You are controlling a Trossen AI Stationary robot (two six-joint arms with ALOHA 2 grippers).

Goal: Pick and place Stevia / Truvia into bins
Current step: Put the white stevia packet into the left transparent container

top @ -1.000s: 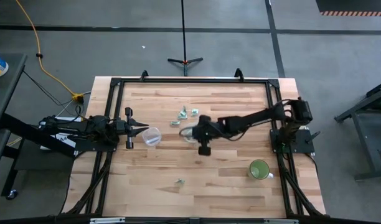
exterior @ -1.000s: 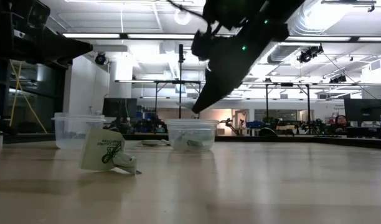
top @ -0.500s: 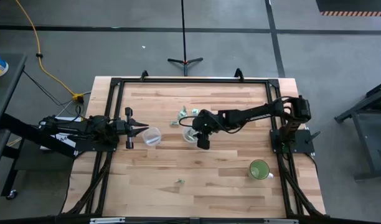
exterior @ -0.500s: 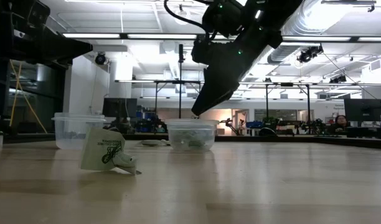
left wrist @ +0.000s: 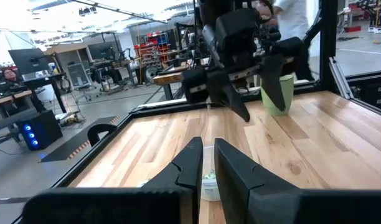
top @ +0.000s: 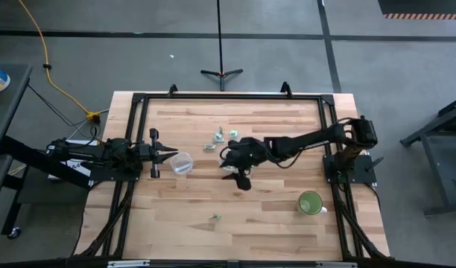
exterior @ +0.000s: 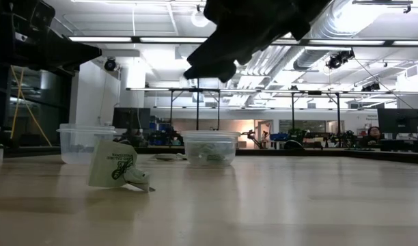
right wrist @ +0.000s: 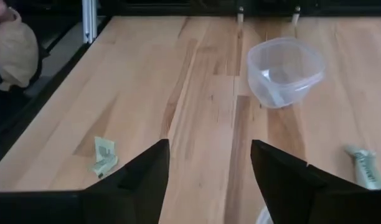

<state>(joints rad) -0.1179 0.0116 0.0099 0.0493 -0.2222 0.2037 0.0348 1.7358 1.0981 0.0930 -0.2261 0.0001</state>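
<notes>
Two clear bins stand on the table: one (top: 182, 162) just in front of my left gripper (top: 171, 154), the other (exterior: 210, 147) at mid-table, holding sachets. My right gripper (right wrist: 209, 180) hangs open above that middle bin, holding nothing. My left gripper (left wrist: 206, 167) is slightly open and holds nothing. Loose Stevia sachets lie on the wood: three (top: 219, 136) far of the middle bin, and one (top: 214, 217) toward the near edge. The right wrist view shows the left bin (right wrist: 282, 70) and two sachets (right wrist: 102, 155) (right wrist: 365, 168).
An opaque green cup (top: 311, 202) stands at the near right. The black frame rail (top: 228, 96) runs along the far edge. Bare wood lies between the near sachet and the green cup.
My right gripper has opened and risen from just over the middle bin, tipping from pointing steeply down to a shallower slant, and has gone a little toward the table's left edge. The bins and loose sachets have stayed in place.
</notes>
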